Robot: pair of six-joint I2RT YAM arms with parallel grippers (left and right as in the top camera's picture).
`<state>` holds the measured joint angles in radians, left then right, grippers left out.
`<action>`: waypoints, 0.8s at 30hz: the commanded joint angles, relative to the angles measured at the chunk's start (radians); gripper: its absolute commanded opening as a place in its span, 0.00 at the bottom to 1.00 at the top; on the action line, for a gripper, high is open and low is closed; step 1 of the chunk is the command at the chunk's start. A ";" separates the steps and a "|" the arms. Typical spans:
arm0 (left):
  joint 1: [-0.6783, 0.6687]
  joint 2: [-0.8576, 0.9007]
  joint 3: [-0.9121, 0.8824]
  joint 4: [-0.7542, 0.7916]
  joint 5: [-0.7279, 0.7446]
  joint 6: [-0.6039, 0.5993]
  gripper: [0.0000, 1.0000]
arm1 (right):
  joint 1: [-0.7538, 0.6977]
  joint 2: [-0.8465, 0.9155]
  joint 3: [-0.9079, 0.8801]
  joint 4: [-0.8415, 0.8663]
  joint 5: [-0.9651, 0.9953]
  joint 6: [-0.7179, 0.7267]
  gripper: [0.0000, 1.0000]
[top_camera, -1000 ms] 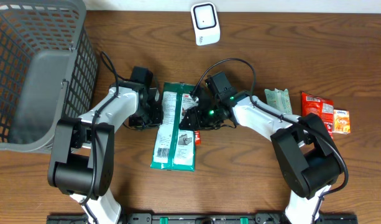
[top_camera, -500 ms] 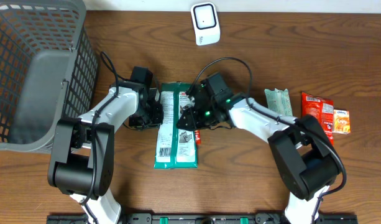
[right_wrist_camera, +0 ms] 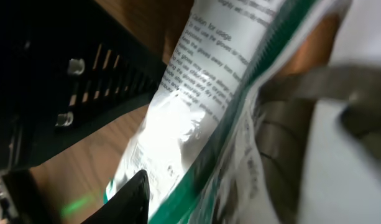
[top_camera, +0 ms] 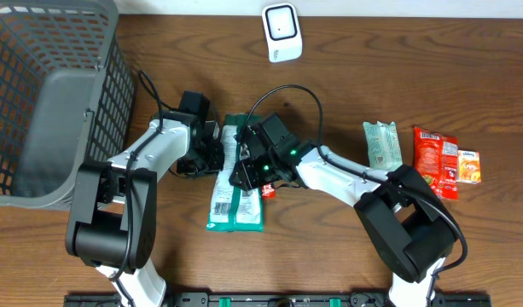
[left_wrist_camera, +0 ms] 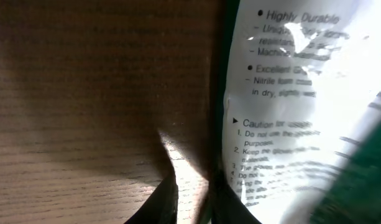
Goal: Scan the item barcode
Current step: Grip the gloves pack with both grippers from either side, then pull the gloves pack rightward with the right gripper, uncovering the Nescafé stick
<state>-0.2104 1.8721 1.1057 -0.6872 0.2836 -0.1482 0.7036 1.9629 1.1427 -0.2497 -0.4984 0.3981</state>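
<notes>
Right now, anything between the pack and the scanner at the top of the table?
Nothing visible. The table is bare wood between the pack and the scanner. Only the right arm's own cable loops over that stretch.

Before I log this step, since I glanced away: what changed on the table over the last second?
The right claw swung left across the green-and-white package, whose right side shifted left with it, so it looks narrower from overhead. Whether the claw grips it is unclear. The left claw, scanner, basket and snack packets stayed put.
</notes>
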 commanded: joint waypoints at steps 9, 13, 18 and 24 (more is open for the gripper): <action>-0.002 0.037 -0.011 -0.004 0.022 0.024 0.20 | 0.009 0.019 -0.010 0.005 0.030 -0.010 0.43; -0.002 0.037 -0.011 -0.004 0.022 0.024 0.20 | 0.009 0.022 -0.010 0.011 0.029 -0.010 0.41; -0.002 0.037 -0.011 -0.003 0.022 0.024 0.20 | 0.009 0.022 -0.010 0.014 0.029 -0.010 0.26; -0.002 0.037 -0.011 -0.009 0.019 0.024 0.25 | 0.000 0.017 -0.010 0.006 0.016 -0.012 0.07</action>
<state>-0.2104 1.8732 1.1057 -0.6880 0.2974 -0.1303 0.7044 1.9739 1.1374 -0.2417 -0.4599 0.3946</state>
